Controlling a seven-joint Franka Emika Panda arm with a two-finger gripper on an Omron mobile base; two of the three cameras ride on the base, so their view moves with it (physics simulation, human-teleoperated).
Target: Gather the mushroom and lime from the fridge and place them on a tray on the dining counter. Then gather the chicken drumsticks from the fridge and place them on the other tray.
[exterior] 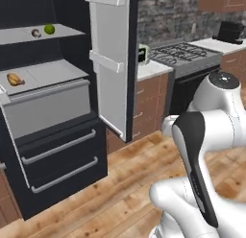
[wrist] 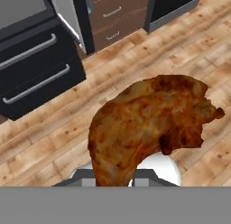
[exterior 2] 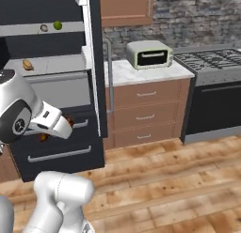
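A browned chicken drumstick (wrist: 149,123) sits large and close in the hand view, hanging above the wooden floor, and my gripper (exterior 2: 65,126) is shut on it. The fingertips show on either side of the drumstick. In the right base view the hand is low in front of the fridge drawers, with bits of brown meat (exterior 2: 43,137) showing around it. Inside the open fridge, a mushroom (exterior: 36,33) and a green lime (exterior: 49,29) lie side by side on the upper shelf. Another drumstick (exterior: 15,79) lies on the shelf below.
The fridge door (exterior: 113,64) stands open towards me, right of the shelves. Two dark drawers (exterior: 62,160) with bar handles are below. A toaster oven (exterior 2: 149,53) sits on the counter beside the fridge, and the stove (exterior: 185,52) is further right. Wooden floor (exterior 2: 164,180) lies open ahead.
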